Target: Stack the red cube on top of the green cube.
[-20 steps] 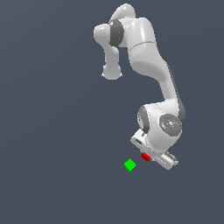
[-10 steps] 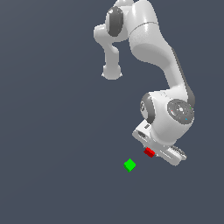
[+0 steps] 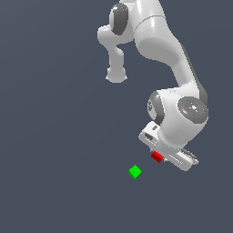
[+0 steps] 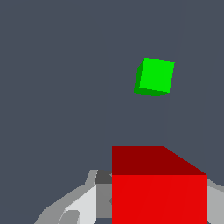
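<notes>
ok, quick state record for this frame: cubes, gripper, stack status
red cube: at the gripper, close under the wrist camera, between grey finger parts
green cube: alone on the grey floor, apart from the red cube, toward the exterior view's left of it
gripper: looks shut on the red cube; fingertips mostly hidden behind it
contact between cubes: none
stack: not yet done
arm: bent over, hand low near the cubes
</notes>
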`<state>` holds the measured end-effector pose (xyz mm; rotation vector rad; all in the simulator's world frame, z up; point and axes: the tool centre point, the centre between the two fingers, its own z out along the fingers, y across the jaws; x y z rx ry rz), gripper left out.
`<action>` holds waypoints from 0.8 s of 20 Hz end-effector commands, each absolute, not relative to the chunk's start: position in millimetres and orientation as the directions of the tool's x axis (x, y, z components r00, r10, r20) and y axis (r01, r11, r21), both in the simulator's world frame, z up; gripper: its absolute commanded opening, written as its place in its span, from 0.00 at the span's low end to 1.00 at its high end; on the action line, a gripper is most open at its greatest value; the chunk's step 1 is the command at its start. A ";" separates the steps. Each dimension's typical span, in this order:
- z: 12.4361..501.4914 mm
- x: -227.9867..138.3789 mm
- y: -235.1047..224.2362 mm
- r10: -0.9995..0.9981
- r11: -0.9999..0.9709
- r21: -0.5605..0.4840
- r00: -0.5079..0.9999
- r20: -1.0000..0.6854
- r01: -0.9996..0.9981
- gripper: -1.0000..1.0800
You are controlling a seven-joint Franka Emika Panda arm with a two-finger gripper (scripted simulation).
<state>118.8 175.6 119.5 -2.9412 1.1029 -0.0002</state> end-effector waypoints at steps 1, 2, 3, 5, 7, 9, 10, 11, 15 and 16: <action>119.5 119.0 175.4 -0.657 -0.754 -0.001 0.754 0.000 -0.657 0.00; 118.8 119.5 174.3 -0.657 -0.754 -0.001 0.754 0.000 -0.657 0.00; 117.6 120.3 172.4 -0.657 -0.754 -0.001 0.754 0.000 -0.657 0.00; 113.9 122.9 166.7 -0.657 -0.754 -0.001 0.754 0.000 -0.657 0.00; 108.7 126.6 158.6 -0.657 -0.754 -0.001 0.754 0.000 -0.657 0.00; 102.4 131.1 148.8 -0.657 -0.754 -0.001 0.754 0.000 -0.657 0.00; 99.0 133.6 143.5 -0.657 -0.754 -0.001 0.754 0.000 -0.657 0.00; 95.4 136.2 138.0 -0.657 -0.754 -0.001 0.754 0.000 -0.657 0.00; 80.3 147.2 115.4 -0.657 -0.754 0.000 0.754 0.000 -0.657 0.00; 76.8 149.9 110.0 -0.657 -0.754 0.000 0.754 0.000 -0.657 0.00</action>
